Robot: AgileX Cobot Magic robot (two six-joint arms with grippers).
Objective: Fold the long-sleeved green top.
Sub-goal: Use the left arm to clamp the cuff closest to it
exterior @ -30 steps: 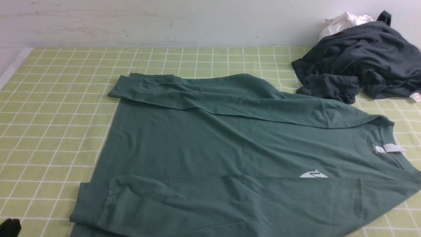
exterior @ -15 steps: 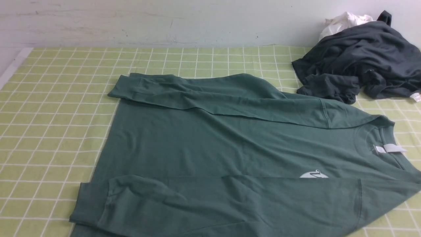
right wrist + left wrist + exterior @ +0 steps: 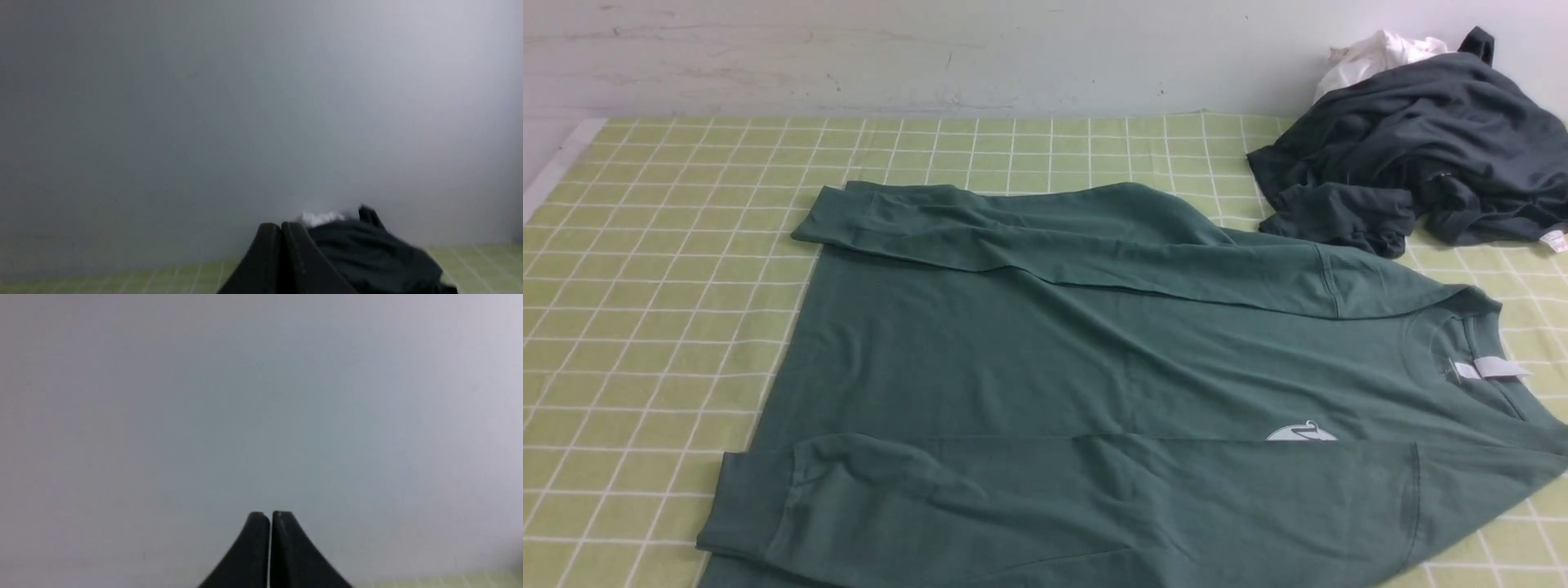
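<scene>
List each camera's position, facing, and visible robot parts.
Front view: between the arms, looking forward and down at the green long-sleeved top on the checked cloth; no arm shows.
Left wrist: left arm, facing the wall; shut left gripper shows.
Right wrist: right arm, facing the wall; shut right gripper shows.
Shared: front and right wrist both see the charcoal garment.

The left hand (image 3: 270, 515) and the right hand (image 3: 281, 225) each have their jaws pressed together, gripping nothing.
</scene>
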